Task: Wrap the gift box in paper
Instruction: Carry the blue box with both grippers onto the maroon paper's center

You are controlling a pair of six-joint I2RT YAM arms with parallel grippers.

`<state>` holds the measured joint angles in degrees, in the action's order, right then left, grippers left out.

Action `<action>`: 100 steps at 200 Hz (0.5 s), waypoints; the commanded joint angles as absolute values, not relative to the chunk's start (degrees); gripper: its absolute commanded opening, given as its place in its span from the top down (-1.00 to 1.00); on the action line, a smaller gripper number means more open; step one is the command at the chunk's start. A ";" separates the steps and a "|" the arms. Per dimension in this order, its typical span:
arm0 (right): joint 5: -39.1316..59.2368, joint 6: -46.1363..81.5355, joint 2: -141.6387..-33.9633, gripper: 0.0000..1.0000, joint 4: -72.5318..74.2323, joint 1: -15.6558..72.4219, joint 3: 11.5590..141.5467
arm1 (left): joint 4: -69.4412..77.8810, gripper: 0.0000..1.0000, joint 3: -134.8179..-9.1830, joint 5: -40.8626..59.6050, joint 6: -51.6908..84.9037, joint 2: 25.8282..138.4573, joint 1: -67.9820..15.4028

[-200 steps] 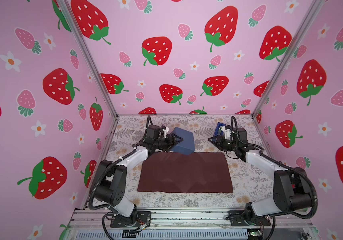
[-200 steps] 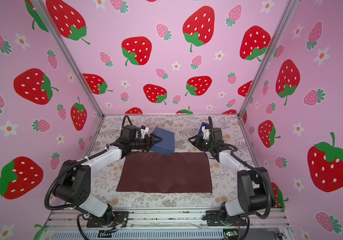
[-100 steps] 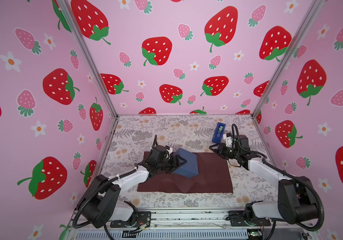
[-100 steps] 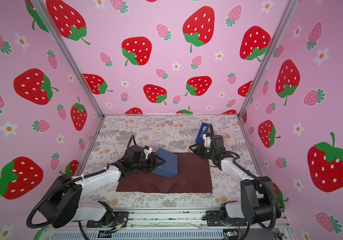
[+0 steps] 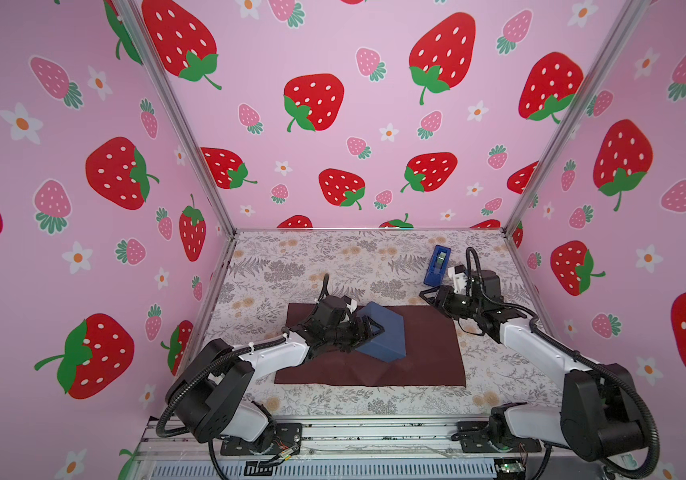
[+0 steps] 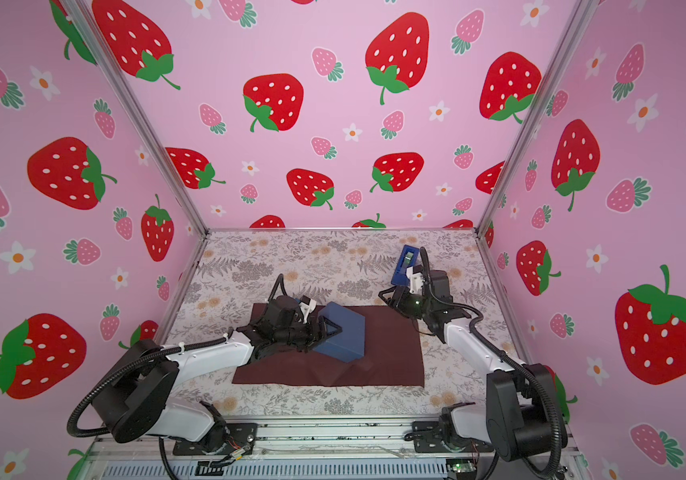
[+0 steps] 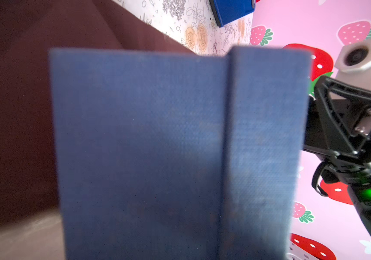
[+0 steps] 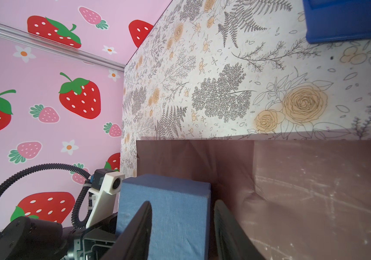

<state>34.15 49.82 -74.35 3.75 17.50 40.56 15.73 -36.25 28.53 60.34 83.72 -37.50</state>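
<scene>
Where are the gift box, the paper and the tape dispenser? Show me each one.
gift box (image 5: 393, 343): in a top view, its near side face.
paper (image 5: 433, 357): in a top view, bare part beside the box.
tape dispenser (image 5: 438, 266): in a top view, its middle.

Matt weave-textured gift box (image 5: 387, 336), matt creased paper (image 5: 428, 357), smooth plastic tape dispenser (image 5: 438, 266)

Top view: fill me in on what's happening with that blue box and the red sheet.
The left hand grips the gift box, holding it tilted over the middle of the paper, which lies spread out on the table. Whether the box touches the sheet is unclear. The right hand hovers open and empty by the paper's far right corner, near the tape dispenser.
</scene>
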 commanded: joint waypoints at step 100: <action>33.64 49.16 -73.23 -0.01 4.03 18.71 37.76 | 4.17 -0.95 -36.24 18.80 57.97 78.43 -39.00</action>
